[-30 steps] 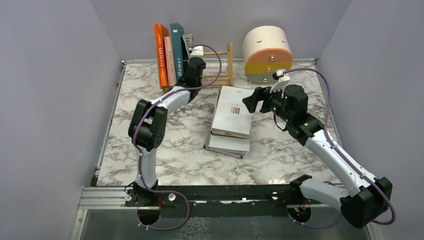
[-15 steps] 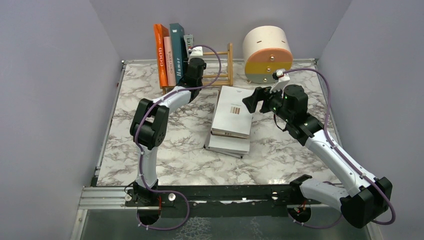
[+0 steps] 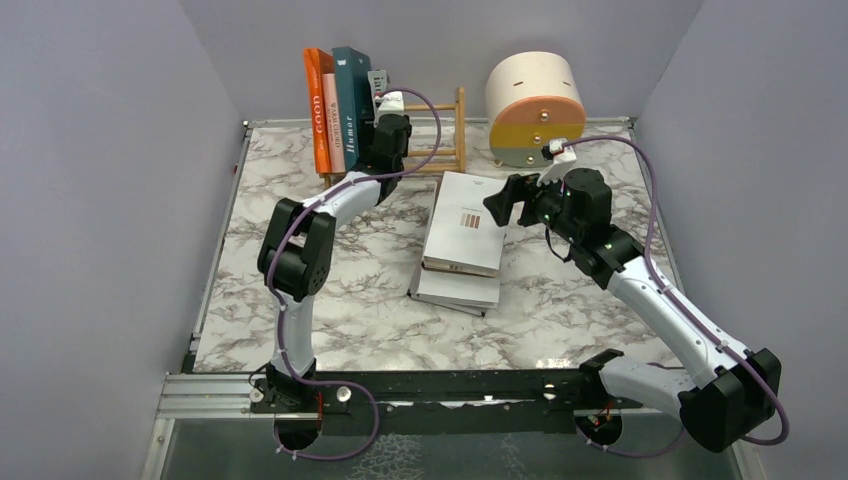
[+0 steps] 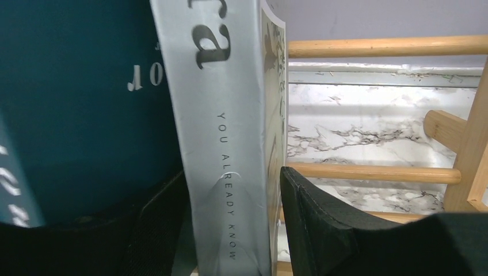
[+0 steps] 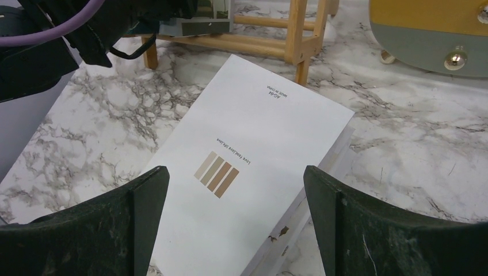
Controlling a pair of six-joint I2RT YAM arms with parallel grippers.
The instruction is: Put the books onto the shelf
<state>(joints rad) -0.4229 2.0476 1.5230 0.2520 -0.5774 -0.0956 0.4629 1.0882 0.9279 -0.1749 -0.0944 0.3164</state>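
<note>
On the light-wood shelf (image 3: 447,128) at the back stand an orange book (image 3: 317,112), a pink one (image 3: 335,122), a dark teal one (image 3: 352,98) and a grey book (image 3: 377,79). My left gripper (image 3: 385,128) straddles the grey book's spine (image 4: 224,115), jaws open, with a slim gap showing at the right finger (image 4: 322,230). The teal book (image 4: 75,103) leans just left of it. A stack of white books (image 3: 465,235) lies flat mid-table. My right gripper (image 3: 505,205) hovers open over the top white book (image 5: 247,149), holding nothing.
A round cream, yellow and orange drawer unit (image 3: 535,105) stands at the back right, beside the shelf's free right end (image 4: 374,172). A lower white book (image 3: 455,290) sticks out of the stack toward the arms. Grey walls close in the marble table (image 3: 300,300) on three sides.
My left jaws have spread apart off the grey book. The row of books on the shelf has shifted slightly left. The right arm has barely moved.
</note>
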